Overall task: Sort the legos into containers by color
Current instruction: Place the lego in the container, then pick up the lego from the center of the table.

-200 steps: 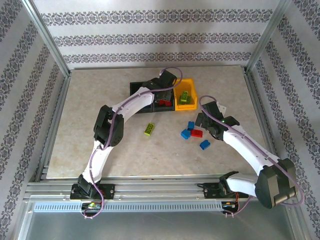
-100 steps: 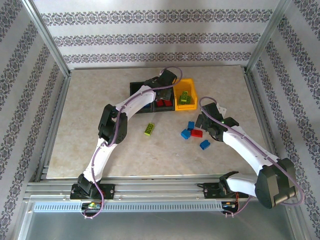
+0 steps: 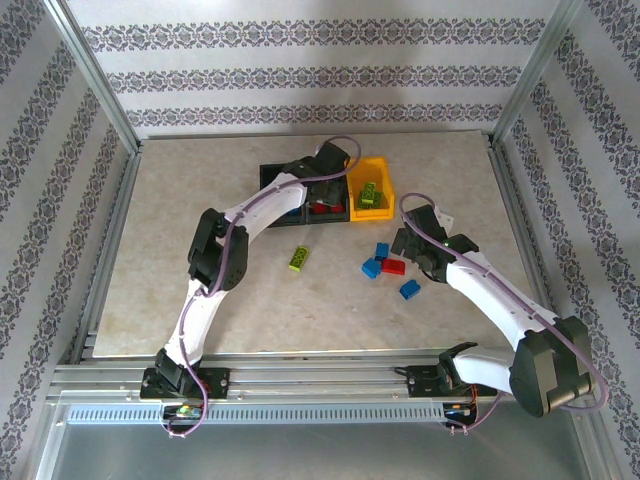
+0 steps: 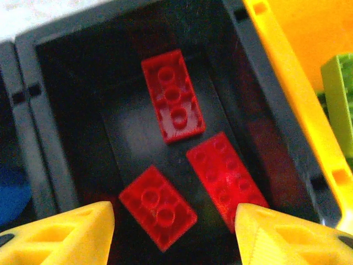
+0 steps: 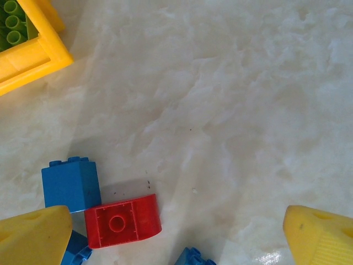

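Three bins joined in a row at the far middle of the table [image 3: 200, 230]: left black bin [image 3: 268, 180], middle black bin [image 4: 60, 110], yellow bin [image 3: 386, 172]. Middle black bin holds three red legos [image 4: 172, 96] [image 4: 158, 207] [image 4: 226, 176]. Left black bin shows a blue piece [image 4: 11, 193], count unclear. Yellow bin holds green legos [image 3: 370, 195], count unclear. Loose on table: three blue legos [image 3: 381, 250] [image 3: 371, 268] [image 3: 409, 289], one red lego [image 3: 393, 266], one green lego [image 3: 298, 258]. Left gripper [image 4: 172, 221] over middle black bin, fingers spread, empty. Right gripper [image 5: 176, 237] above the loose blue-red cluster, fingers wide apart, empty. Table beige, marbled. Metal frame [image 3: 95, 75], striped patterned wallpaper [image 3: 320, 80].
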